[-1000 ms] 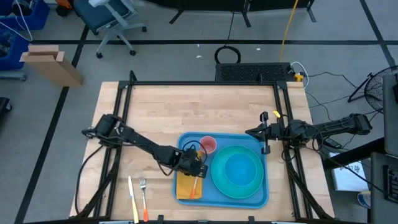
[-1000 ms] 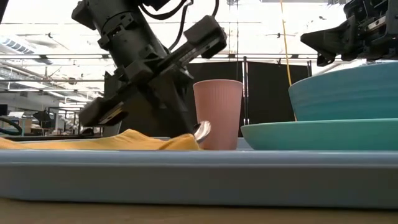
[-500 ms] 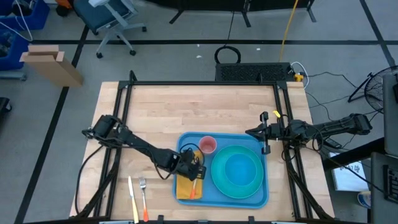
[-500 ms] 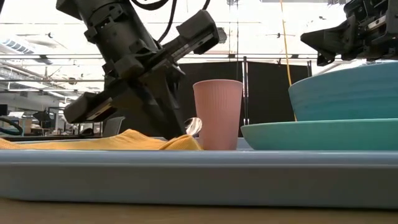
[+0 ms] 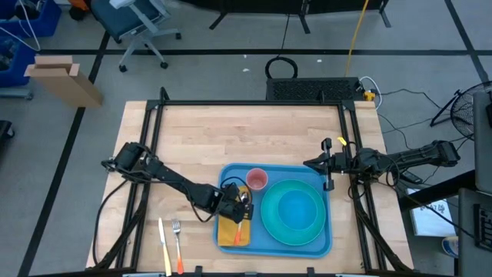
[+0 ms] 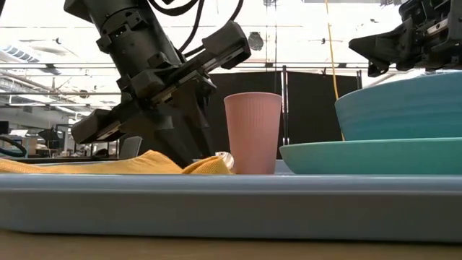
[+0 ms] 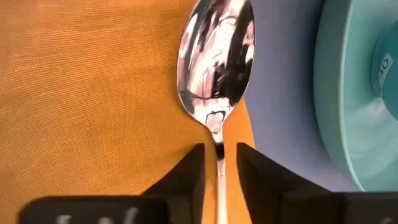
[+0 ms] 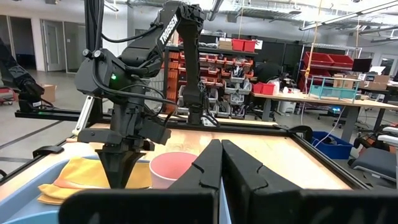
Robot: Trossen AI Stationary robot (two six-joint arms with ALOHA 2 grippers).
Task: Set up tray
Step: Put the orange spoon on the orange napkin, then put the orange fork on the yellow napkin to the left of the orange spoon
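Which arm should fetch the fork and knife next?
Left. The left gripper is over the orange napkin with the spoon, close to the fork and knife lying off the tray on that side. The right gripper waits beyond the tray's far edge.

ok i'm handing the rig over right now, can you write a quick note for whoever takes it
Left gripper: opening, letting go of the spoon, low over the yellow napkin on the tray.
Right gripper: shut, empty, parked at the tray's right edge.
On the tray: napkin, pink cup, turquoise plate with bowl.
Left to do: move the left gripper away from the spoon; the fork and knife lie on the table left of the tray.
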